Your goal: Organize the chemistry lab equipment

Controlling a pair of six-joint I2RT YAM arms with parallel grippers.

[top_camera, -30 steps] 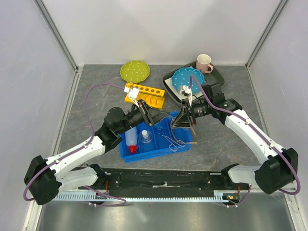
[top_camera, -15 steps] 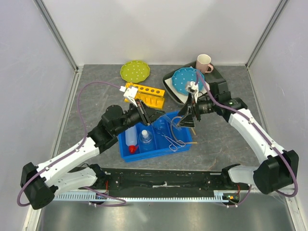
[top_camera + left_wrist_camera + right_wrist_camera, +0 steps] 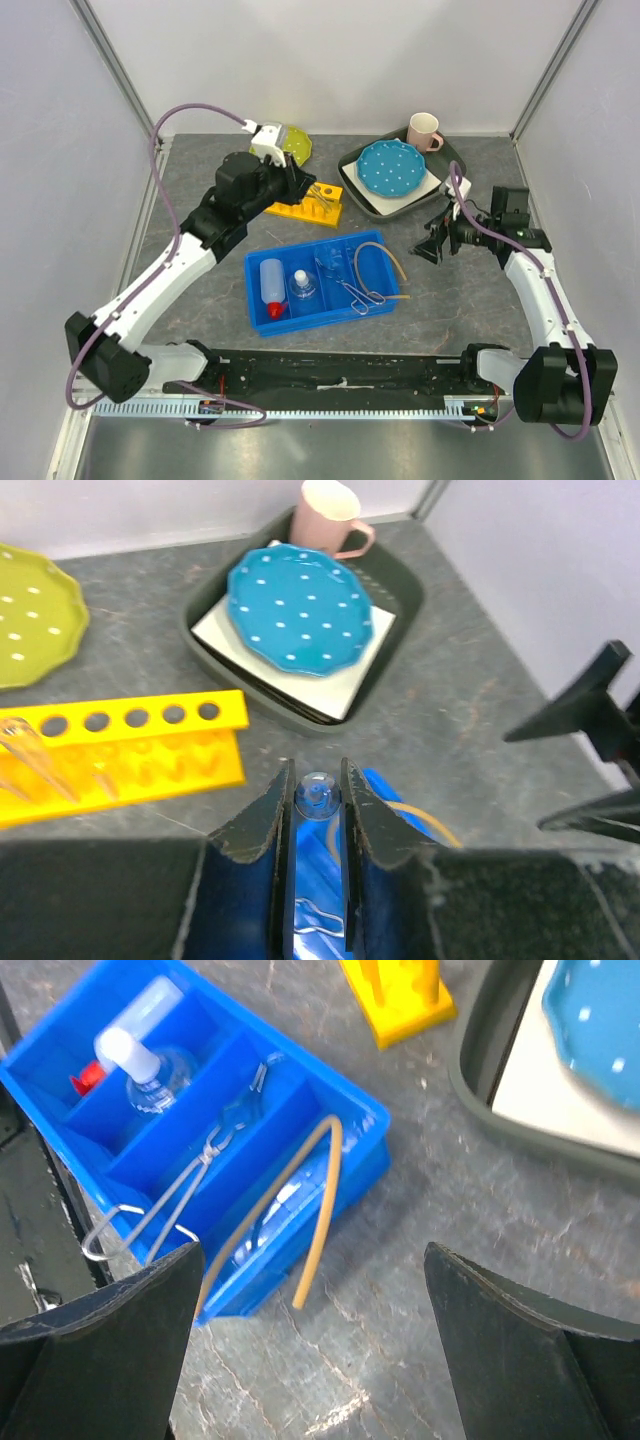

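Yellow rack (image 3: 305,204) and plate tray (image 3: 372,195) lie near the left gripper (image 3: 318,780), clenched on a glass tube (image 3: 318,798). Right gripper (image 3: 433,242) gapes, just right of the blue bin (image 3: 322,316) holding bottle (image 3: 270,283), flask (image 3: 304,290), tongs (image 3: 358,293) and tubing (image 3: 392,262).

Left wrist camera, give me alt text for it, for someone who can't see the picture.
The left gripper pinches a small clear glass tube between its fingers. Beyond lie a yellow test-tube rack, a green dotted plate, and a dark tray holding a blue polka-dot plate, with a pink mug at its far edge.
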